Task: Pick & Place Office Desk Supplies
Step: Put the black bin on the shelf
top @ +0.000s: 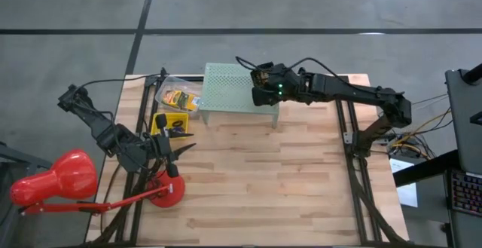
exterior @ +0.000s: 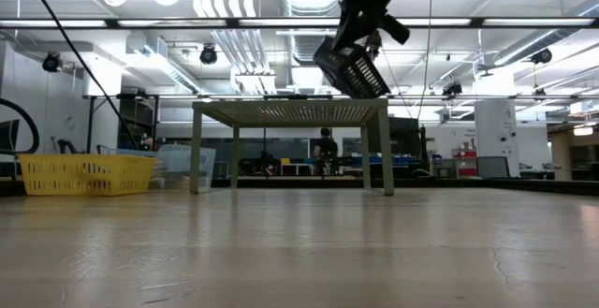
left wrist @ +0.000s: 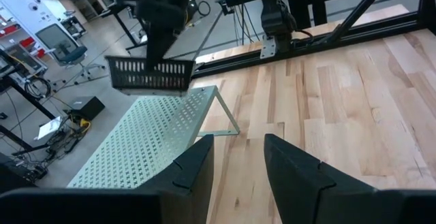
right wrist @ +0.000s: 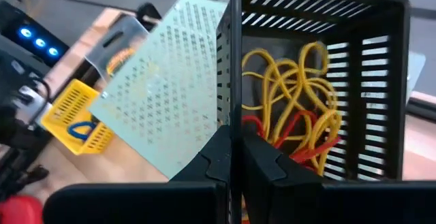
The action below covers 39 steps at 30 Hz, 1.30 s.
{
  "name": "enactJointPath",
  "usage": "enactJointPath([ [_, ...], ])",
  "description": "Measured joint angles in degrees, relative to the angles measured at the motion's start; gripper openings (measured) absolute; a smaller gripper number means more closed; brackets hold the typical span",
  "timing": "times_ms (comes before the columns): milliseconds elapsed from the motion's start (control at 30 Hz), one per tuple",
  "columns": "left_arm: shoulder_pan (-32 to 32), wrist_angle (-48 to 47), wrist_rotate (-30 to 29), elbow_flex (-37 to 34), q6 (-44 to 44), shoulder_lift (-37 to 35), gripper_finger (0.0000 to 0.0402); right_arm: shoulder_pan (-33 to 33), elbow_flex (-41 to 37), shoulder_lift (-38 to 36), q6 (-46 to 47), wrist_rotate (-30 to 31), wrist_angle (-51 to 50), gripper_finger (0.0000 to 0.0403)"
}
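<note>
Above the far right part of the mint-green stand (top: 239, 87), the right gripper (right wrist: 231, 157) carries a black slatted basket (right wrist: 354, 81) of tangled cords (right wrist: 300, 108), jaws clamped on its wall. Transport step; next, probably lower it level onto the stand. The left gripper (left wrist: 235, 166) waits half-open and empty, near left over the worktop (top: 286, 180).

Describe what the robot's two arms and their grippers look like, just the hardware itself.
Both arms are dark, jointed and slim. The left arm has a black cable looping off its upper joints, and the left gripper ends in two slim, tapering black fingers. The right arm trails black cables too, with a small green light by its wrist; the right gripper has angular black fingers.
</note>
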Motion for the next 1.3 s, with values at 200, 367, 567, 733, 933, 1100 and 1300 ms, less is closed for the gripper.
enactJointPath([
  [200, 0.0, 0.0, 0.0, 0.0, 0.0, 0.0, 0.0133, -0.1, 2.3, 2.5, -0.4, 0.0, -1.2, 0.0013],
  [367, 0.0, 0.0, 0.0, 0.0, 0.0, 0.0, 0.0133, 0.0, 3.1, 3.5, -8.5, -0.2, -1.8, 0.0013],
  [567, 0.0, -0.1, 0.0, 0.0, 0.0, 0.0, 0.0133, 0.3, 3.3, 3.0, -45.6, -7.0, -3.0, 0.0013],
  [733, 0.0, -0.1, 0.0, 0.0, 0.0, 0.0, 0.0133, 0.7, 3.2, 3.0, -76.1, -11.1, -8.9, 0.0013],
  [933, 0.0, -0.1, 0.0, 0.0, 0.0, 0.0, 0.0133, 0.6, 3.1, 3.2, -97.2, -11.0, -18.5, 0.0013],
  [1100, 0.0, -0.1, 0.0, 0.0, 0.0, 0.0, 0.0133, 0.6, 3.1, 3.1, -117.2, -10.6, -21.3, 0.0013],
  [1300, 0.0, -0.1, 0.0, 0.0, 0.0, 0.0, 0.0133, 0.6, 3.1, 3.0, -123.9, -9.5, -21.5, 0.0013],
])
